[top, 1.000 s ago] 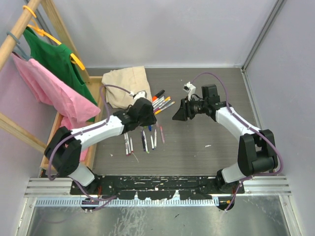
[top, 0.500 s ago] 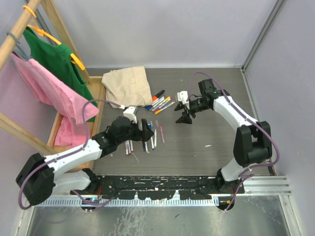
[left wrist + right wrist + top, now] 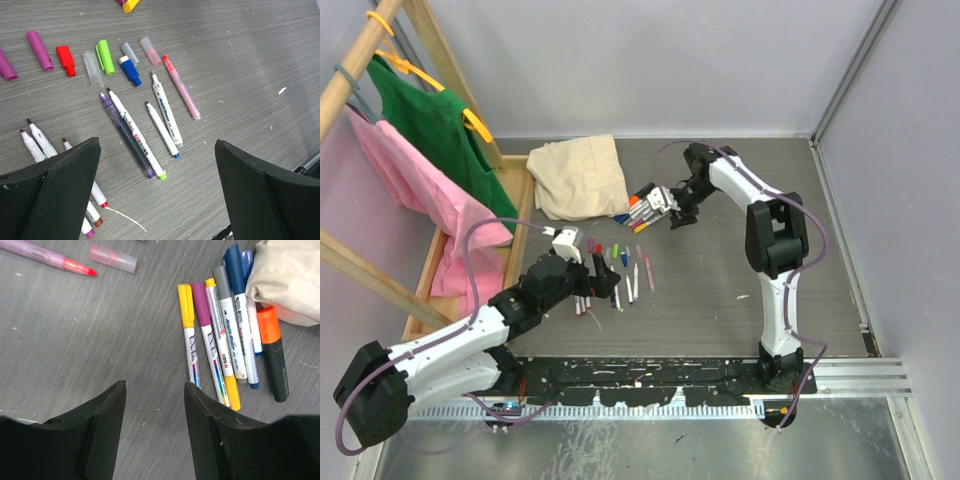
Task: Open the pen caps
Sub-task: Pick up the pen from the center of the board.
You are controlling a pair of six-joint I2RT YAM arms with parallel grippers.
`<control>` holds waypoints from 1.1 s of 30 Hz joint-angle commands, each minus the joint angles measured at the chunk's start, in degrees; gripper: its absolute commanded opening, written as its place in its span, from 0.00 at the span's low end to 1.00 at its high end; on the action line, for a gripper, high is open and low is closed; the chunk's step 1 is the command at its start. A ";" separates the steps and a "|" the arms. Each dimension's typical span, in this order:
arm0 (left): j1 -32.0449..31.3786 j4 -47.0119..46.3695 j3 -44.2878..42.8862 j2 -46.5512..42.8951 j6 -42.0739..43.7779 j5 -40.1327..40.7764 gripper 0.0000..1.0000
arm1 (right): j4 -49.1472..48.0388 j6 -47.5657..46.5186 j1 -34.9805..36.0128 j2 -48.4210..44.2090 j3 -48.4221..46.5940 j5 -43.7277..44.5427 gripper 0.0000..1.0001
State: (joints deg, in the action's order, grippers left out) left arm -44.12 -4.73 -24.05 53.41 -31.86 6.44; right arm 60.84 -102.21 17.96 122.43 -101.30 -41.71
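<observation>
Left wrist view: a row of loose pen caps [image 3: 105,56] in purple, red, clear, green, grey, blue and pink lies on the grey wood-grain bench [image 3: 260,60]. Each cap's long axis runs roughly away from the camera, leaning a little left. Just nearer, uncapped pens [image 3: 165,107] lie side by side, their bare tips pointing toward the caps. The left tool [image 3: 157,144] hangs over the pens' near ends, its two dark fingers spread wide with nothing between them. The caps sit beyond its fingertips, up and to the left.

Right wrist view: capped pens [image 3: 222,330] lie packed side by side. Their yellow, purple, grey and blue caps are at the far ends, and the barrels run toward the camera, slanting right. A black marker [image 3: 277,365] with an orange cap lies at their right, beside a beige cloth [image 3: 290,275]. The right tool [image 3: 155,386] is open and empty, and the capped pens lie just ahead and to the right of its gap.
</observation>
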 commanded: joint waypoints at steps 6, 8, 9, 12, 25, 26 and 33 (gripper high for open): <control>0.38 -5.02 0.56 -0.62 0.66 1.32 0.98 | 2.55 2.64 2.84 7.73 -12.85 8.97 0.51; 0.35 -5.02 0.59 -0.59 0.61 1.32 0.98 | 2.24 3.79 3.38 9.11 -14.30 10.08 0.50; 0.35 -5.02 0.59 -0.73 0.65 1.30 0.98 | 2.07 4.39 3.65 9.69 -14.94 10.60 0.49; 0.42 -5.11 0.67 -0.95 0.64 1.30 0.98 | 1.68 5.84 4.20 11.55 -16.89 12.07 0.47; 0.41 -5.81 0.92 -0.57 0.26 1.13 0.98 | 2.70 7.55 5.37 15.64 -20.11 14.18 0.37; 0.36 -5.81 0.91 -0.56 0.18 1.13 0.98 | 3.20 7.56 5.56 15.91 -20.37 14.44 0.36; 0.37 -6.08 1.21 -1.10 -0.05 0.85 0.98 | 6.41 7.03 5.82 16.78 -20.49 16.08 0.24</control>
State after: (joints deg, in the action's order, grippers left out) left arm -44.05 -7.01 -22.98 53.23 -32.05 6.83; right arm 63.79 -94.96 23.31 138.19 -120.11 -27.09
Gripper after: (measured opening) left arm 0.983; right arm 0.266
